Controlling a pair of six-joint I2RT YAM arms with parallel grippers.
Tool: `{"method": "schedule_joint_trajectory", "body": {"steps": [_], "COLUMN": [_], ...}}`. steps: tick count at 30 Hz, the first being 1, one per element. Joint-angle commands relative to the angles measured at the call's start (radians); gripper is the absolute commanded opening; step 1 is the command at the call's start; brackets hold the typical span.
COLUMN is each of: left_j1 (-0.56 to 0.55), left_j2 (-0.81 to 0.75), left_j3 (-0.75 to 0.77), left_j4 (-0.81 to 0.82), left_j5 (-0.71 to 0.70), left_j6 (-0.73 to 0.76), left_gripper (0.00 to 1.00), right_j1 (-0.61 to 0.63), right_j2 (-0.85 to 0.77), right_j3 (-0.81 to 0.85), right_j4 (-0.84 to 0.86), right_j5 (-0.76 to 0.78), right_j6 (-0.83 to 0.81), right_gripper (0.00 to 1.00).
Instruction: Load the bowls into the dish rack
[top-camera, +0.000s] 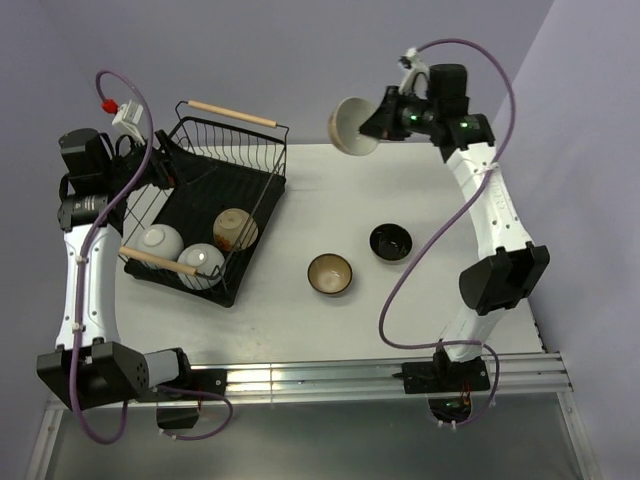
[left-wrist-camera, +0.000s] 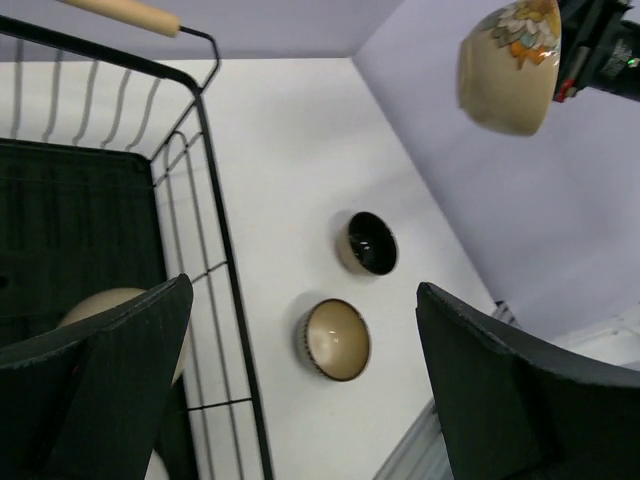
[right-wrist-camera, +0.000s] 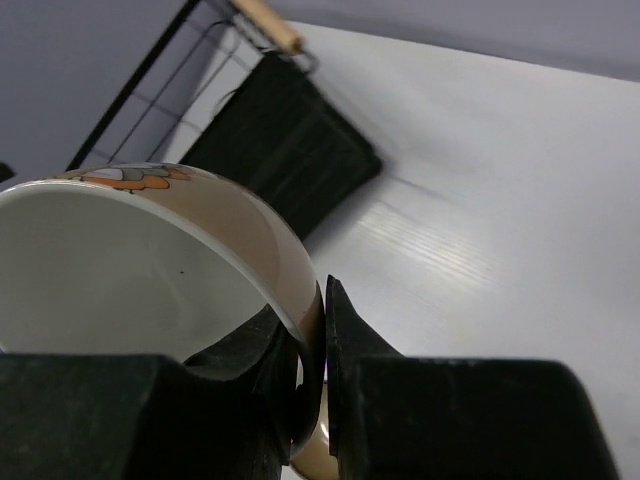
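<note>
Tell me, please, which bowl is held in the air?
The cream-beige bowl with the floral print, pinched at its rim by the right pincer; the rest sit in the dish rack or on the table.

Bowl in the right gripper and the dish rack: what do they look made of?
Bowl: looks like glazed ceramic, cream-beige, painted flower outside, smooth white inside with soft sheen. Dish rack: thin black wire, probably coated metal, matte; its handles look like unfinished light wood.
</note>
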Motion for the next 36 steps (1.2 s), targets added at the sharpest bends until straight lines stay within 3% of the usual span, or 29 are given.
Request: {"method": "schedule_joint_trajectory", "body": {"steps": [1, 4, 11, 28, 36], "left_j1": [0.002, 0.002, 0.002, -0.171, -0.200], "left_j2": [-0.108, -0.145, -0.164, -0.162, -0.133], "left_j3": [-0.059, -0.120, -0.264, -0.331, -0.354], "left_j4": [0.209, 0.324, 0.502, 0.334, 0.396], "left_j5": [0.097, 0.108, 0.140, -0.129, -0.102], "left_j6": [-0.151, -0.278, -0.464, -0.335, -0.413], "left_gripper": [0.99, 0.99, 0.99, 0.99, 0.99], "right_j1": [0.135, 0.230, 0.416, 0.542, 0.561], "right_j2": [-0.024, 0.001, 0.156, 0.231, 0.240], "right_j3": [0.061, 0.050, 0.184, 0.207, 0.212], "right_j4": [0.110, 0.202, 0.193, 0.212, 0.236], "right_j5": [0.024, 0.003, 0.026, 0.037, 0.025], "right_j6": [0.078, 0.121, 0.098, 0.106, 0.123], "right_gripper": [0.00, 0.00, 0.00, 0.00, 0.00]}}
